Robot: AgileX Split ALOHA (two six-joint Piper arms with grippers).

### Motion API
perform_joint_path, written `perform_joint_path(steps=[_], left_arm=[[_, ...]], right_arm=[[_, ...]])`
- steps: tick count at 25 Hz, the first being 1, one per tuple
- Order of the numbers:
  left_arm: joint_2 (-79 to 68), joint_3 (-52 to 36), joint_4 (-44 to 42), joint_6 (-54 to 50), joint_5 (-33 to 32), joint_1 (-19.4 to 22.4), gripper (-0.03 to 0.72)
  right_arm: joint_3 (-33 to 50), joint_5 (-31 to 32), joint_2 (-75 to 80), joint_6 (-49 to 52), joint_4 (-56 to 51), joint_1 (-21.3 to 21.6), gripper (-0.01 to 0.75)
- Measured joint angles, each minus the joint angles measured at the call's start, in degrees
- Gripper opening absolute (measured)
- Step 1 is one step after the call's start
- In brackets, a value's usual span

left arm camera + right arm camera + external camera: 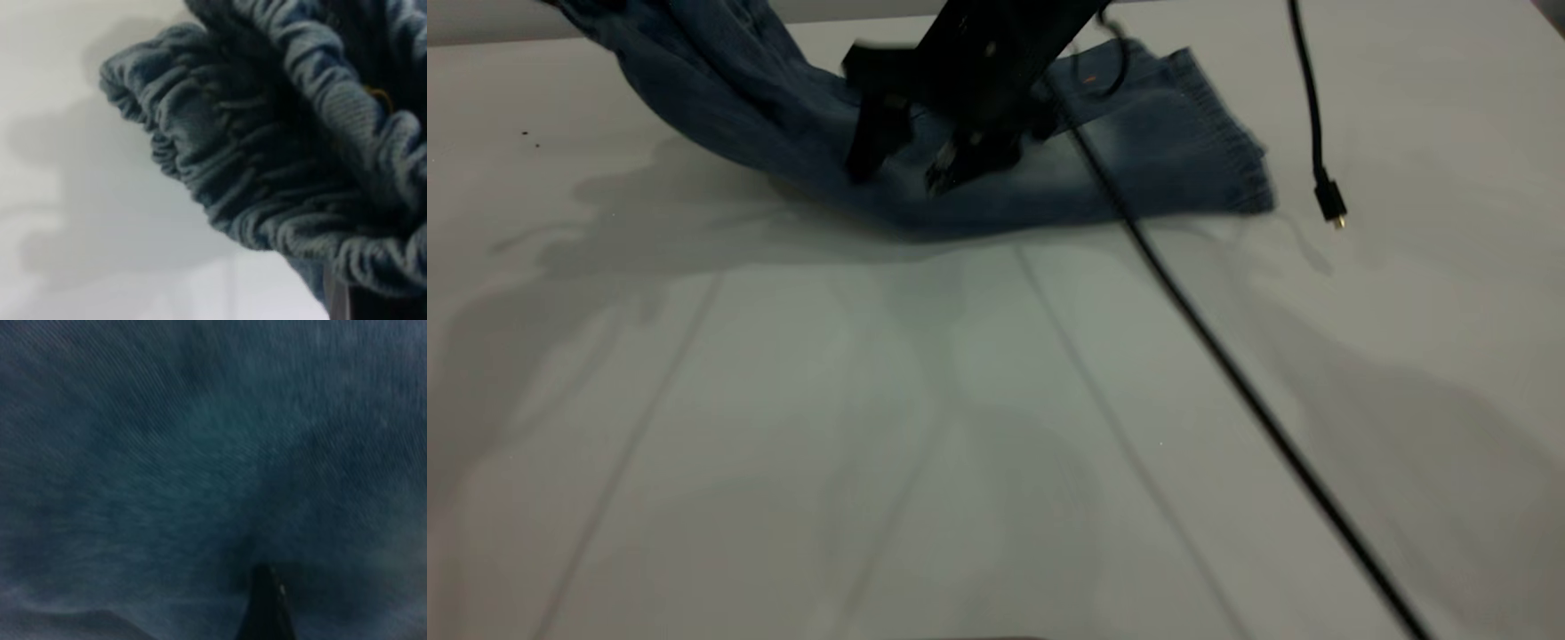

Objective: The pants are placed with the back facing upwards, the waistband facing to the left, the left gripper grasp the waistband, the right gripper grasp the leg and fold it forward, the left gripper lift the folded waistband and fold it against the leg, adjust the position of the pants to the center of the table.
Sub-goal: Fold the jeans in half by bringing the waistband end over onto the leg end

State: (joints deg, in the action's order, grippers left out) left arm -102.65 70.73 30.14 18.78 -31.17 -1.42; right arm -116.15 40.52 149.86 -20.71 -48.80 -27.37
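Beyond the frame's top, the pants (800,133) rise, holder hidden.

One pair of faded blue denim pants (1138,151) on one pale grey flat bench (871,427), that's the lot for cloth and surface. One black robot gripper (925,164) showing over the denim, two fingers spread apart. Two thin black cables: one running across the bench (1227,373), one hanging with a plug end (1320,169).
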Motion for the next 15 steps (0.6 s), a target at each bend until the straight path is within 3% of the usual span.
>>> perform_joint_path(steps=[6, 12, 15], left_arm=[[5.5, -0.5, -1.5, 0.2, -1.3, -0.1, 0.094], [6.7, -0.5, -1.4, 1.1, -1.4, -0.3, 0.093], [6.7, -0.5, -1.6, 1.7, -0.7, -2.5, 0.093]], right_arm=[[-6.4, 7.1, 1.0, 0.1, 3.6, -1.9, 0.467], [-16.2, 16.0, -2.1, 0.8, 9.4, 3.9, 0.467], [-20.9, 19.4, -4.9, 2.1, 10.7, 7.6, 0.467]])
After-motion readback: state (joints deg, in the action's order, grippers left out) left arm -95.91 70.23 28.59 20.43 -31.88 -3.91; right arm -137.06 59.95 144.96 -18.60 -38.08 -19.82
